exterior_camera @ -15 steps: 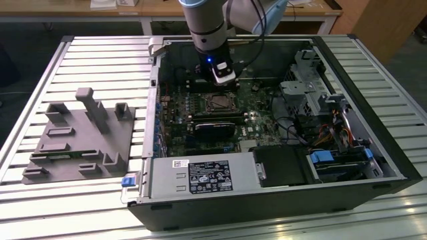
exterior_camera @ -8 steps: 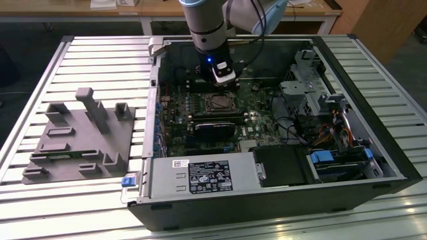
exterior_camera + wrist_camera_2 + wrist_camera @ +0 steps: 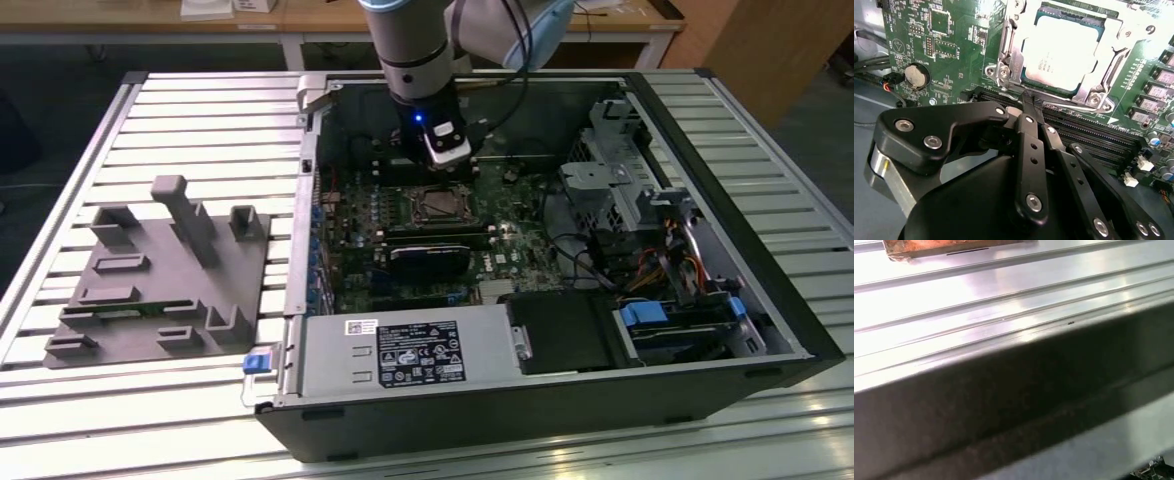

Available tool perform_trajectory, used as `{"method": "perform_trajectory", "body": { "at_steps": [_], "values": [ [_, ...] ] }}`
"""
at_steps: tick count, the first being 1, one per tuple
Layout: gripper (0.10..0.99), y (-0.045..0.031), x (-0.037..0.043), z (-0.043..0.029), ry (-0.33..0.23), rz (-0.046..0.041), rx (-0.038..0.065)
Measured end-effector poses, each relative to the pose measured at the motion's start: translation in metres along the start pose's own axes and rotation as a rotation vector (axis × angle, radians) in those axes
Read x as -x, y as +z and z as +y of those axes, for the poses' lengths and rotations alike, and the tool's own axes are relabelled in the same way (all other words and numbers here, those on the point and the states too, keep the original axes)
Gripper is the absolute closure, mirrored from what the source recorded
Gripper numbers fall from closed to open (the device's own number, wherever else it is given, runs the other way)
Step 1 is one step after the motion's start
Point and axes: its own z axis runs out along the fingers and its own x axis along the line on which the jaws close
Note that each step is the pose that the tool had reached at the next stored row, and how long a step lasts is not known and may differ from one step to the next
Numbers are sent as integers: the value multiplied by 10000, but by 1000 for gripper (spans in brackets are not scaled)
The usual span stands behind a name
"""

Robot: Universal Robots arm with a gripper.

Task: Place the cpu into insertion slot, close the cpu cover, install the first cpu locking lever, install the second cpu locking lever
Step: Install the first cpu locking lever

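The cpu (image 3: 1064,47) lies flat in the insertion slot (image 3: 438,206) on the green board, its silver-grey top showing through the cut-out of the cpu cover (image 3: 1010,47), which is folded down over it. A thin wire locking lever (image 3: 1074,106) runs along the socket's edge closest to my fingers. My gripper (image 3: 1029,101) is shut, its black fingertips pressed together and touching or almost touching that lever; I cannot tell whether anything is pinched. In the exterior view the gripper (image 3: 447,158) hangs inside the case just behind the socket.
The open computer case (image 3: 747,300) lies on a slatted metal table (image 3: 200,110). Long black memory slots (image 3: 1089,132) run beside the socket, and a coin battery (image 3: 916,75) sits nearby. A grey fixture block (image 3: 160,270) stands at the exterior view's left. Drive cages and cables (image 3: 627,190) crowd the right.
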Motion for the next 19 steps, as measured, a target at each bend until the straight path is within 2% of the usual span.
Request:
{"method": "perform_trajectory", "body": {
  "at_steps": [10,19],
  "values": [
    [980,7,-3,13,-294,45,55],
    [980,30,-8,9,-476,41,-14]
  ]
}}
